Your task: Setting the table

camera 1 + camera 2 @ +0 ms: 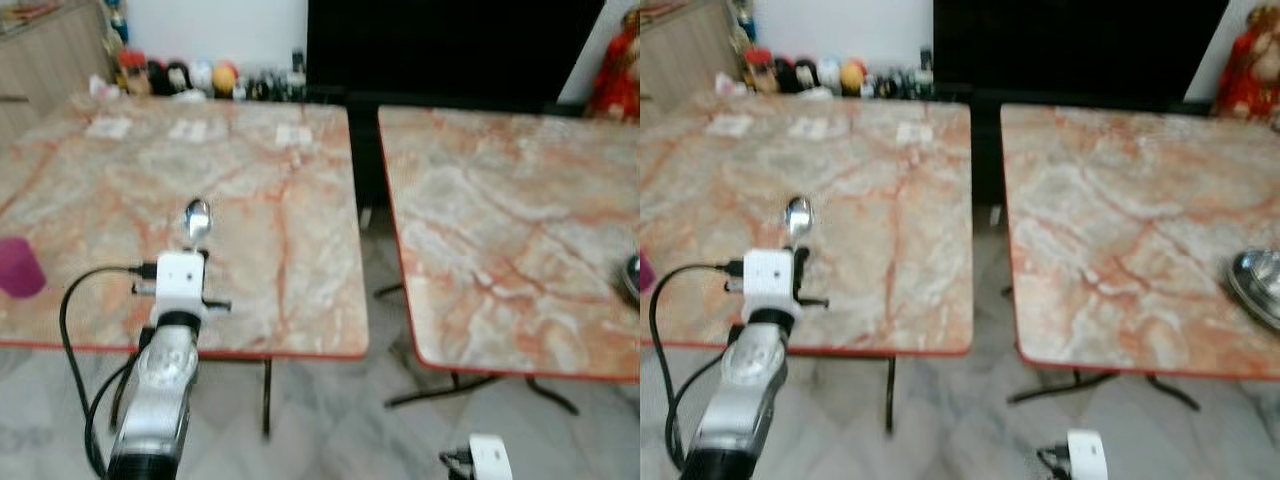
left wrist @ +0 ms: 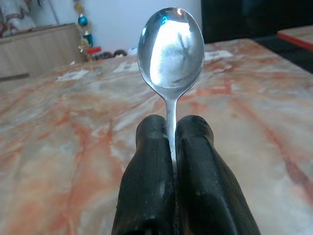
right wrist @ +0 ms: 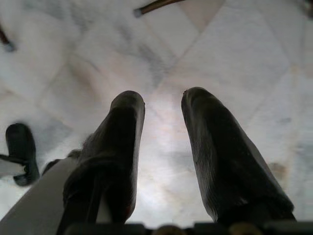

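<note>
From the left eye view, the left gripper (image 1: 190, 255) reaches out over the near part of the left surface (image 1: 250, 200). It holds a spoon (image 1: 197, 222) by the handle, with the bowl end sticking up and away from the robot. A pink cup (image 1: 18, 266) stands near the edge on the robot's left. I cannot see inside it. Some small white papers lie at the far side.

From the right eye view, the same spoon (image 1: 797, 217) shines above the marble top. On the other surface (image 1: 1120, 230), at its right edge, sits a metal bowl (image 1: 1255, 280). It looks empty, but part of it is cut off, so I am not sure.

In the left wrist view, the two black fingers (image 2: 146, 186) are pressed tight on the thin neck of the spoon (image 2: 171, 49). The spoon is hard, light and very smooth, so I think it could slip or twist in that small hold. Lower on the handle, where it is wider, would likely be a safer place to pinch. It will not break if it drops, but it would clatter.

In the right wrist view, the right gripper (image 3: 164, 147) hangs over the floor (image 3: 234, 44). Its fingers (image 3: 122, 142) are spread apart with nothing between them.
</note>
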`<state>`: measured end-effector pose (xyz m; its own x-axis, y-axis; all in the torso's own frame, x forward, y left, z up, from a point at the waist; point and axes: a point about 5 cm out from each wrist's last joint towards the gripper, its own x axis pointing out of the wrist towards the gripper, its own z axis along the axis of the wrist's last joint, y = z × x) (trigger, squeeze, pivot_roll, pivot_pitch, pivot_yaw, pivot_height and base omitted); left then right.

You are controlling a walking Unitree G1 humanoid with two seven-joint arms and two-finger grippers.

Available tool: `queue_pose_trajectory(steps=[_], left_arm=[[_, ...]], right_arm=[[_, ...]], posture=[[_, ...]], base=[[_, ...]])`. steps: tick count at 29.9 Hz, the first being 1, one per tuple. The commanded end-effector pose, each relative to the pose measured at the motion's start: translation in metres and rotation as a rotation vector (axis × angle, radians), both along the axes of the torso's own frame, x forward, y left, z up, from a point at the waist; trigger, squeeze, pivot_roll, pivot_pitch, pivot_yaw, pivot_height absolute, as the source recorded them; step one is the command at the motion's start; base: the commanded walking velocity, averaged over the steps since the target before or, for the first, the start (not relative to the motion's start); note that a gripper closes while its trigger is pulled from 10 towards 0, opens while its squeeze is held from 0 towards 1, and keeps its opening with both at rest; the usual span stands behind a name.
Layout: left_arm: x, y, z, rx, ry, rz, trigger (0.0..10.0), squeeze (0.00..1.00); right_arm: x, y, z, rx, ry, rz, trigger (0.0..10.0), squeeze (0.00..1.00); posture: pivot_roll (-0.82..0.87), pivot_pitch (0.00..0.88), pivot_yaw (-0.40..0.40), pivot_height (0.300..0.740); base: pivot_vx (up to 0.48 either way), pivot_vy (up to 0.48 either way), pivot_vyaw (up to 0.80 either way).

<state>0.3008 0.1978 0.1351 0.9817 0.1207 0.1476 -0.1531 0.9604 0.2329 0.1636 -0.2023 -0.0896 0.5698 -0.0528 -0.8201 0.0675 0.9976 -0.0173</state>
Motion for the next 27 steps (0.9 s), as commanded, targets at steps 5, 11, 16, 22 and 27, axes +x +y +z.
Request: queue_pose_trajectory(steps=[5,11,16,22,27], left_arm=[[0.0029,-0.0001,0.003,0.014,-0.007,0.001,10.0,0.0],[0.0057,0.0011,0.0032,0.011,-0.005,0.01,10.0,0.0],[0.0062,0.0015,0.0037,0.002,-0.011,0.02,10.0,0.0],[0.0058,0.0029,0.0081,0.013,-0.021,0.009,10.0,0.0],[0.007,0.0023,0.0108,0.036,-0.022,-0.015,10.0,0.0]], right_arm=[[0.0013,-0.0037,0.0012,-0.009,-0.006,-0.003,10.0,0.0],[0.0045,-0.0054,0.0029,-0.021,-0.014,0.012,10.0,0.0],[0.006,-0.0068,0.004,-0.027,-0.021,0.014,10.0,0.0],[0.0038,-0.007,0.0031,-0.021,-0.021,-0.004,10.0,0.0],[0.0016,-0.0064,0.002,-0.018,-0.019,-0.027,10.0,0.0]], posture=[[0.09,0.0,-0.059,0.74],[0.09,0.0,-0.06,0.74],[0.09,0.0,-0.067,0.74],[0.08,0.0,-0.055,0.74],[0.08,0.0,-0.042,0.74]], base=[[0.0,-0.465,0.0],[0.0,-0.463,0.0],[0.0,-0.461,0.6],[0.0,-0.461,0.13],[0.0,-0.461,0.0]])
